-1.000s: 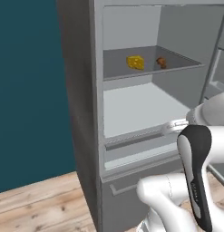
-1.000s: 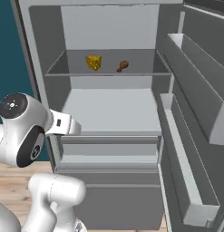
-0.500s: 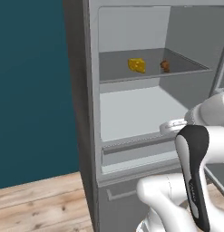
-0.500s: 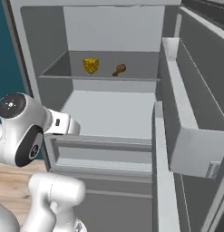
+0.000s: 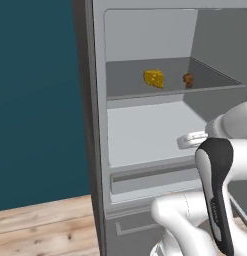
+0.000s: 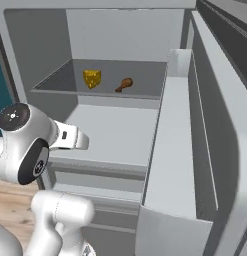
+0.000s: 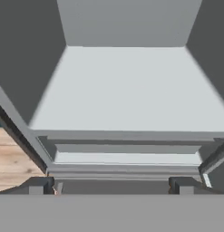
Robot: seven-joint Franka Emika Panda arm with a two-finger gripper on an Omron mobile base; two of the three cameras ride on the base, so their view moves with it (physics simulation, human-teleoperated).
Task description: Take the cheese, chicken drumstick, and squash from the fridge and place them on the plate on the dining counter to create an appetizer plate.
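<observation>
The holed yellow cheese (image 5: pixel 154 78) wedge and glossy brown chicken drumstick (image 6: pixel 124 85) sat mid-shelf; the claw (image 7: pixel 112 186) gaped wide, empty.

Dark teal wall (image 5: pixel 35 100); pale wooden plank floor (image 5: pixel 40 230) below.

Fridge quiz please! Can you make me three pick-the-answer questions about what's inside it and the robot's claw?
1. Where is the cheese?
A. upper shelf
B. drawer
C. floor

2. How many foods sit on that shelf?
A. five
B. two
C. none

3. The claw is:
A. gripping the cheese
B. shut
C. open

Answers:
1 A, it sits on the upper shelf of the fridge.
2 B, just the cheese and the chicken drumstick.
3 C, its fingertips stand far apart in the hand view with nothing between.
</observation>
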